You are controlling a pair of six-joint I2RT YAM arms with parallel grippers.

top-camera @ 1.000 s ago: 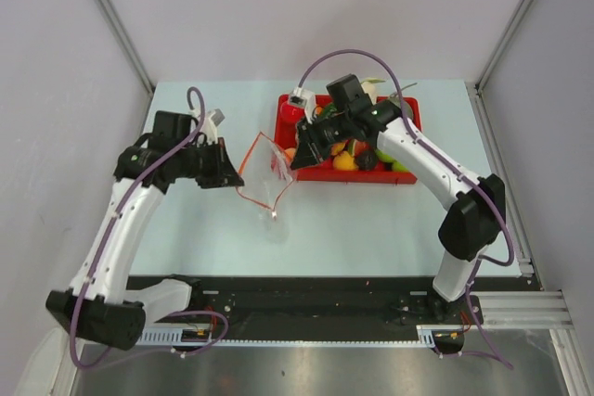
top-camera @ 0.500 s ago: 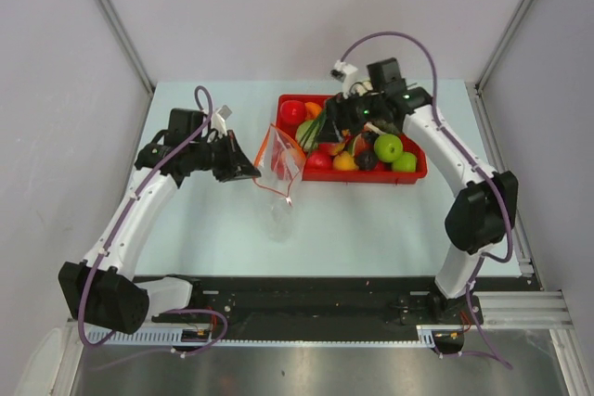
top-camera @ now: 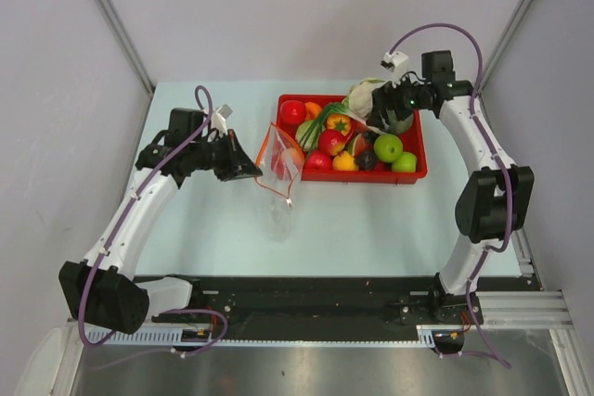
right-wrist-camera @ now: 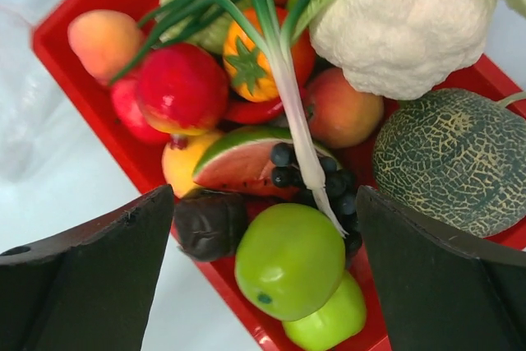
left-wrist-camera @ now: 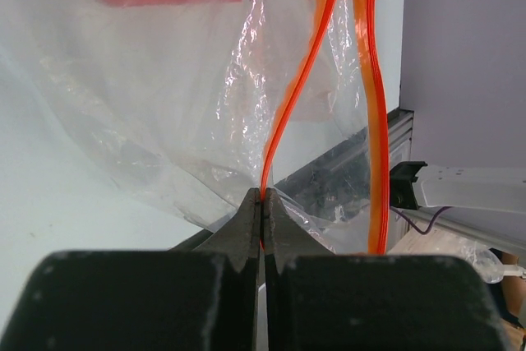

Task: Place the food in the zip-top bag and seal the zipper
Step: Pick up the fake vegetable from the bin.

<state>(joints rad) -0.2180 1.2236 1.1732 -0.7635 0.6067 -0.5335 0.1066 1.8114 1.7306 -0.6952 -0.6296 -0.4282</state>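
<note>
**Right arm moving from the bag mouth to the far right of the tray**

Since a second ago, the right gripper (top-camera: 397,116) is moving away from the mouth of the zip-top bag (top-camera: 281,160) and is now hovering above the far right end of the red tray (top-camera: 371,179). Its jaws, nearly closed then, are now standing wide apart and holding nothing. Over the same second the left arm is carrying the bag closer to the tray's left end.

The left gripper (left-wrist-camera: 263,201) is keeping its jaws clenched on the zipper (left-wrist-camera: 297,92), pinching one orange-red strip between the fingertips. A second strip is hanging free just beside it, so the bag mouth is standing unsealed. The clear bag is hanging from this grip, lifted off the pale table (top-camera: 204,220), just beside the tray's left wall. Whether any item is lying inside it cannot be told.

The food is lying heaped in the tray. In the right wrist view the open jaws are framing a green apple (right-wrist-camera: 289,260), with a second one touching it below. A cauliflower (right-wrist-camera: 403,26) and a netted melon (right-wrist-camera: 452,158) are lying at the right. A spring onion (right-wrist-camera: 289,113) is lying across the heap.
</note>
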